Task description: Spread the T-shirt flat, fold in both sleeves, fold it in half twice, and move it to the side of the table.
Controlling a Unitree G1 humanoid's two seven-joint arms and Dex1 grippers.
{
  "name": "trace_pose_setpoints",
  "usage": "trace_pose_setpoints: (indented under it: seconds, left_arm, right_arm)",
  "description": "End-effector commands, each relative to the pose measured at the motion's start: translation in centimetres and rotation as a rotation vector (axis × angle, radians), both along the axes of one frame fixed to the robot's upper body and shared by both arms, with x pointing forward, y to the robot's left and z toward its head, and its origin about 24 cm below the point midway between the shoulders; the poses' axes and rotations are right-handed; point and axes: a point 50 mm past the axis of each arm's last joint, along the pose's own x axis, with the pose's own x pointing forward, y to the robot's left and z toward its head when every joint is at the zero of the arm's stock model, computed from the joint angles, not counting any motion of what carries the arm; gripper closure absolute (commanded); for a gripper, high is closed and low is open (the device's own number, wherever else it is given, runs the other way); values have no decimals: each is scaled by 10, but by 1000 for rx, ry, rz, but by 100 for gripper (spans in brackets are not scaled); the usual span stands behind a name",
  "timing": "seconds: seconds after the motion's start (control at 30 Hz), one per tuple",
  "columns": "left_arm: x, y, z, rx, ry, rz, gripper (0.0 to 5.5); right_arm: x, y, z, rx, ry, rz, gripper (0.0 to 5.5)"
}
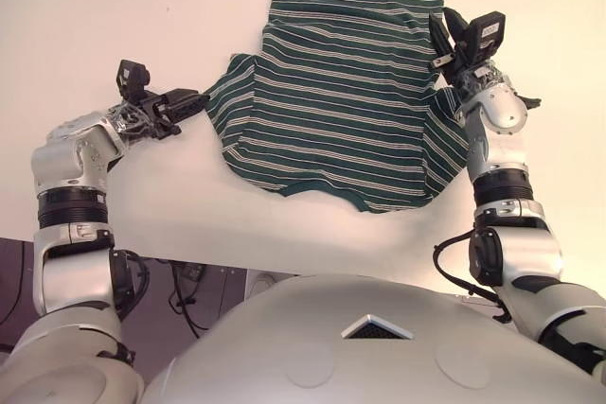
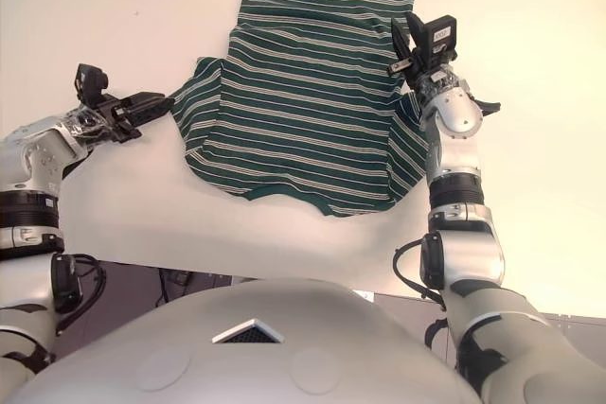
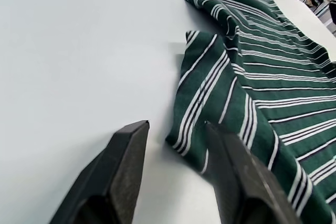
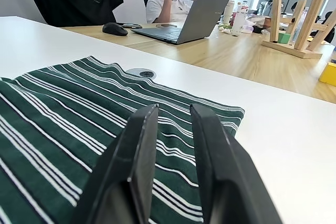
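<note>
This looks like a shared office or lab workroom. The broad white table [image 4: 294, 129] has a round grey cable grommet [image 4: 143, 73] set into its top, as office desks do. Just beyond it stands a long light wooden desk [image 4: 252, 61] carrying an open grey laptop [image 4: 202, 6], a black computer mouse [image 4: 114, 29], a pale wooden slatted stand [image 4: 296, 27] and a yellow block [image 4: 328, 73]. Black cables [image 1: 185, 295] hang below the table's near edge.
</note>
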Motion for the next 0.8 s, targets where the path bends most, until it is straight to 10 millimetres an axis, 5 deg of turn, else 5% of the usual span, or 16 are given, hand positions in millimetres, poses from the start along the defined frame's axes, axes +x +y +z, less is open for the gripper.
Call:
trace_pose_setpoints:
  seconds: [0.03, 0.33, 0.53, 0.8]
  left_arm:
    - [-10, -5, -17, 47, 73, -27, 403]
    - [-8, -1, -12, 96, 39, -59, 535]
    - [5, 0, 37, 96, -34, -167, 547]
    - [12, -61, 71, -66, -87, -283, 547]
  right_arm:
    - [-2, 3, -3, -11, 23, 17, 439]
    - [0, 0, 3, -33, 8, 13, 439]
    - [-10, -20, 6, -62, 8, -16, 439]
    - [-28, -34, 21, -106, -1, 3, 439]
